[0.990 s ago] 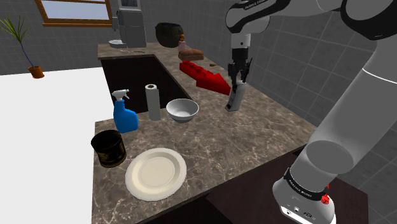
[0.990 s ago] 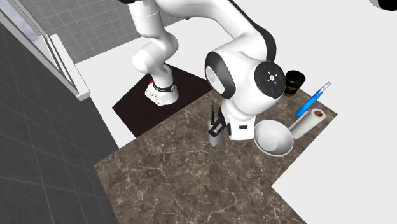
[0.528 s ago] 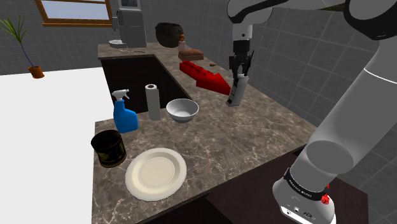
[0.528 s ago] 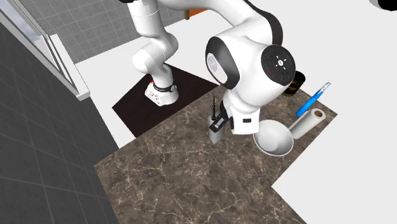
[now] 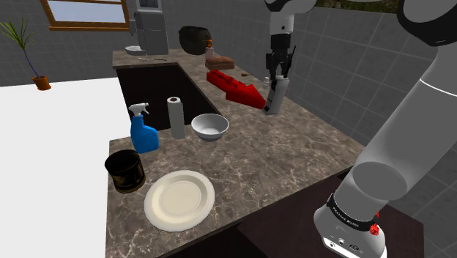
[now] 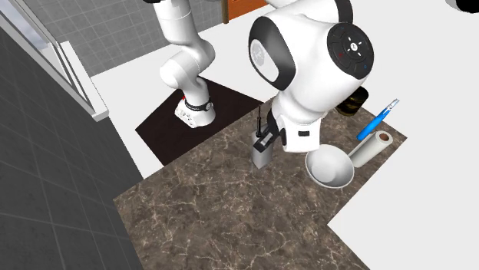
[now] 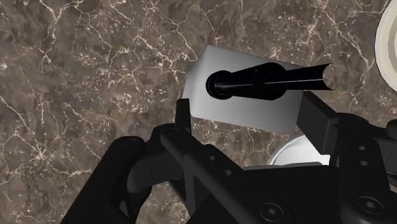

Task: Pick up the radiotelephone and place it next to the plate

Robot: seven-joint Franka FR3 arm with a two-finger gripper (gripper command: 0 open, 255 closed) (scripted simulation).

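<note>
Radiotelephone (image 5: 272, 100) hangs clamped between the jaws of the gripper (image 5: 277, 77), well apart from the plate (image 5: 179, 199). Carry it steadily, then lower it just beside the plate's rim.

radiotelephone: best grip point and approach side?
The radiotelephone hangs upright off the counter: a slim, flat-sided grey slab with a black antenna rising from its top. Grip its upper end from above, jaws on two opposite flat sides, with the antenna passing between them. The end effector holds it that way now.
</note>
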